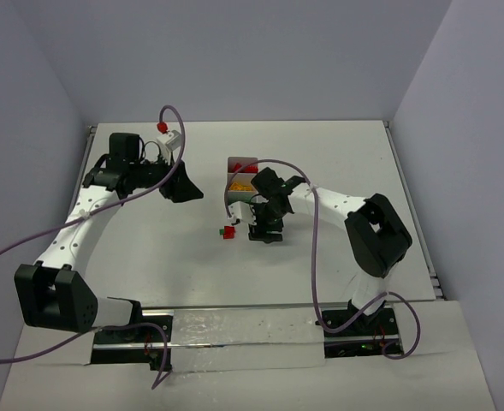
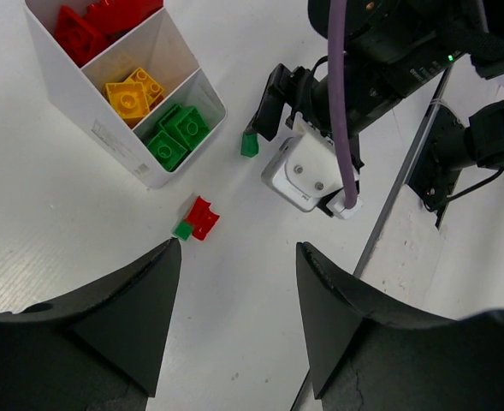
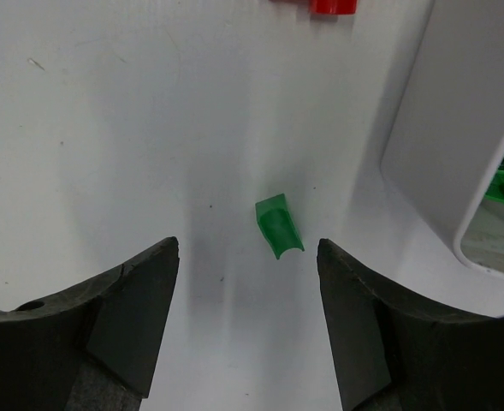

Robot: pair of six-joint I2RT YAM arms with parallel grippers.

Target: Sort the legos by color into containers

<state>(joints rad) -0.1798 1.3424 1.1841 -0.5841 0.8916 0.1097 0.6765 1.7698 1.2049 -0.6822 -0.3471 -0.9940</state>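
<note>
Looks like you're at the pick-up step: the loose green lego (image 3: 279,227) sits on the desk (image 3: 106,128) right between your right pincer's (image 3: 246,250) spread-apart jaws, so drop straight down, clamp it, then swing it over to the tray (image 3: 457,128) just beside the pincer.

The left arm (image 1: 70,231) and right arm (image 1: 333,201) have white links joined by bulky black joints. A purple cable (image 1: 315,257) loops along each. A small red cap (image 1: 161,127) tops the left wrist. The left gripper (image 2: 239,247) and right gripper (image 3: 247,244) carry matte black wedge-shaped fingers (image 2: 132,325). A white block (image 2: 307,175) with two round holes sits at the right wrist.
</note>
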